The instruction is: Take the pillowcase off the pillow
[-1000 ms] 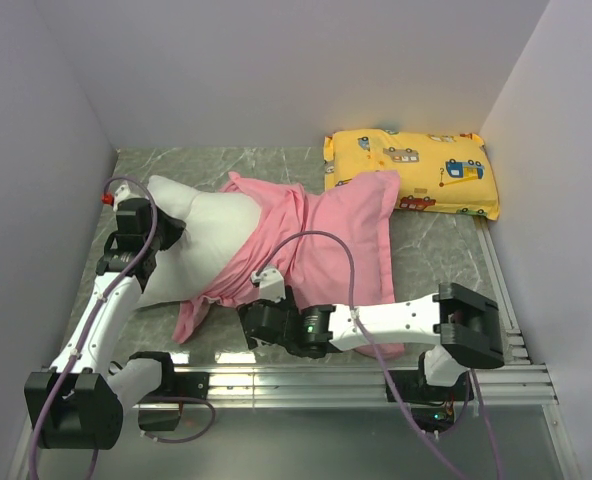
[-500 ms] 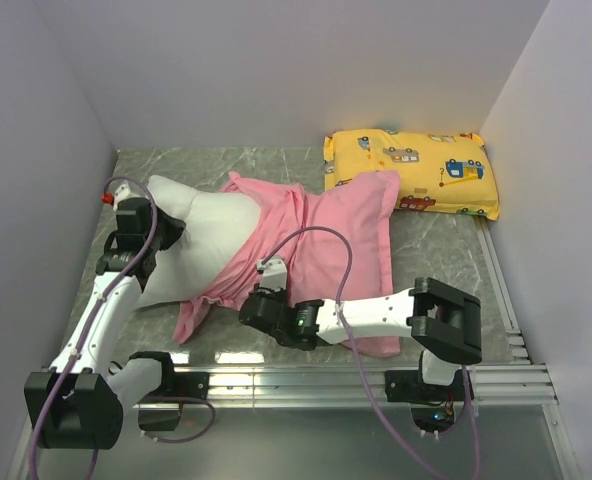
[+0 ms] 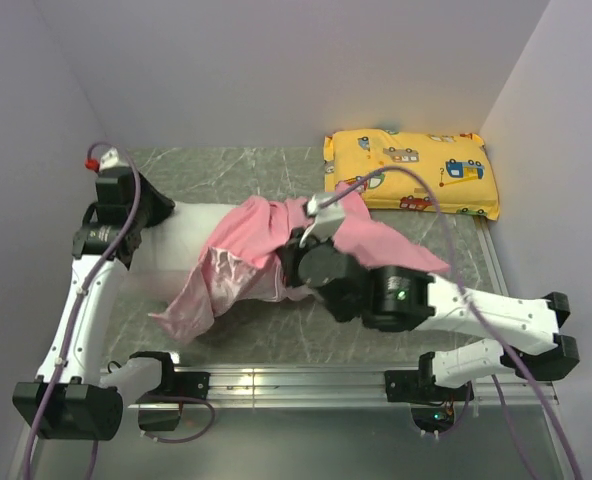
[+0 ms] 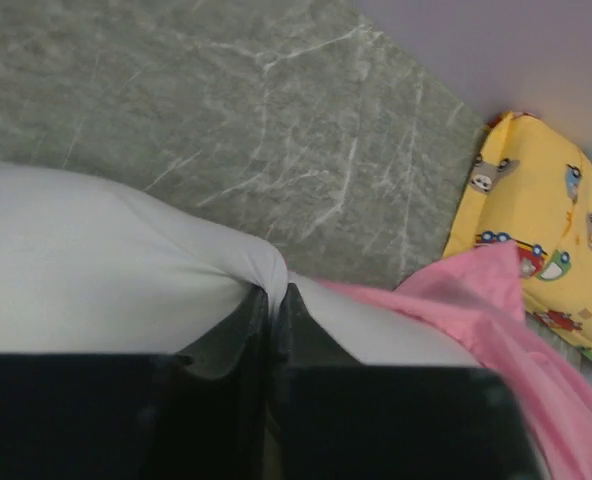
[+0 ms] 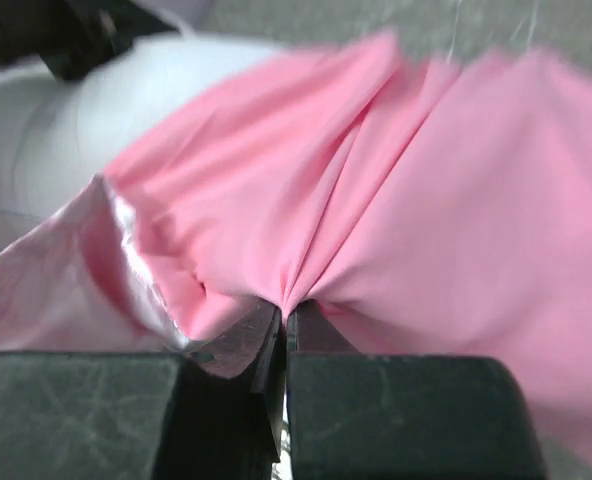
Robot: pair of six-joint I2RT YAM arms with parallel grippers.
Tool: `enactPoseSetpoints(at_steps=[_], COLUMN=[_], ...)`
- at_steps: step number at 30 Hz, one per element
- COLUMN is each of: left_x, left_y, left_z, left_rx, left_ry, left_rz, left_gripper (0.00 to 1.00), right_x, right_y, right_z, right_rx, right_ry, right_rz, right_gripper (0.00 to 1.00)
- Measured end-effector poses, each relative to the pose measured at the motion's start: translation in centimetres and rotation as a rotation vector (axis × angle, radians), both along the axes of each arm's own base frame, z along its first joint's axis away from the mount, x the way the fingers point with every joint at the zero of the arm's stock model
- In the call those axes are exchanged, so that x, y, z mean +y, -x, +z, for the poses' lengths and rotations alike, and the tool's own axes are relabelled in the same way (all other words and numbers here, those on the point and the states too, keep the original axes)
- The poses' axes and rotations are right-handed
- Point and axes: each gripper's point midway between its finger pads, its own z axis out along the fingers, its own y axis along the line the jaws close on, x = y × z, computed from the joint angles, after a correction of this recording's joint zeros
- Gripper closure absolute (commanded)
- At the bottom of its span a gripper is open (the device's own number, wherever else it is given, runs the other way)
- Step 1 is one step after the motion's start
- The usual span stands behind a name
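Arms-wise: stretching left gripper [image 4: 273,300] far out, clamping the pillow [image 3: 181,245] at its left end; pinching pillowcase [image 3: 244,235] in right gripper [image 5: 284,320] over the pillow's right half; showing table [image 3: 226,170] beyond the pillow's far edge.

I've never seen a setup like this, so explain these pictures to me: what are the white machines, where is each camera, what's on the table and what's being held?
They are two robot arms, the left arm and the right arm, bolted at the near edge of a grey table. The wide picture looks down from above and behind them; the other two come from a camera on each wrist, dark fingers at the bottom. On the table lie a white pillow, partly inside a pink pillowcase, and a yellow pillow printed with vehicles. The left gripper pinches a fold of the white pillow; the right gripper pinches the pink fabric.
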Motion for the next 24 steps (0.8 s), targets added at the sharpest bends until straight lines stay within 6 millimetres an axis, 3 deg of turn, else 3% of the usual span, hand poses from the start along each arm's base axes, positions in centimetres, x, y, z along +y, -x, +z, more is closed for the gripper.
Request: enactPoseSetpoints(at_steps=[2,3,4,6,8,11,13,16,19,24], left_x=[-0.3,-0.4,-0.5,-0.9,-1.6,-2.8,-3.3,-3.8,-3.7,-2.4], left_y=[-1.0,-1.8,-2.4,-3.0,-2.8,-2.6,-2.5,-2.1,-1.2,0.6], left_z=[3.1,5.1,6.8,9.7,10.8,10.2,8.1,4.2,1.9,3.1], left_rx=[-0.039,-0.081,-0.118,-0.192,-0.226,-0.218,-0.175,-0.087,-0.030,-0.095], left_ry=[-0.018,-0.021,-0.027,-0.031,-0.026,-0.010,0.002,0.012,0.007,-0.008], left_rz=[-0.029,-0.037,-0.044,-0.070,-0.109,-0.168,-0.195,-0.212,-0.204,-0.122], left_gripper=[0.68,0.54,0.48,0.42,0.44,0.48,0.42,0.34,0.30,0.26], right_x=[-0.9,-1.3,-1.7,-2.6,-2.9,-1.8,-0.8,0.0,-0.4,-1.1], right_y=[-1.4,-2.7,-4.0,-7.7,-11.8,-17.8,-21.5,-26.2,-27.7,-26.5], right_z=[3.3,4.4,4.7,3.5,0.7,-5.6,-11.1,-17.9,-22.2,-24.6], right_rx=[-0.024,-0.030,-0.030,-0.005,0.050,0.158,0.253,0.321,0.372,0.436], right_ry=[-0.032,-0.047,-0.048,-0.019,0.029,0.109,0.168,0.198,0.216,0.245], right_rz=[-0.022,-0.040,-0.052,-0.097,-0.135,-0.163,-0.165,-0.184,-0.192,-0.172], right_gripper=[1.00,1.00,1.00,1.00,1.00,1.00,1.00,1.00,1.00,1.00])
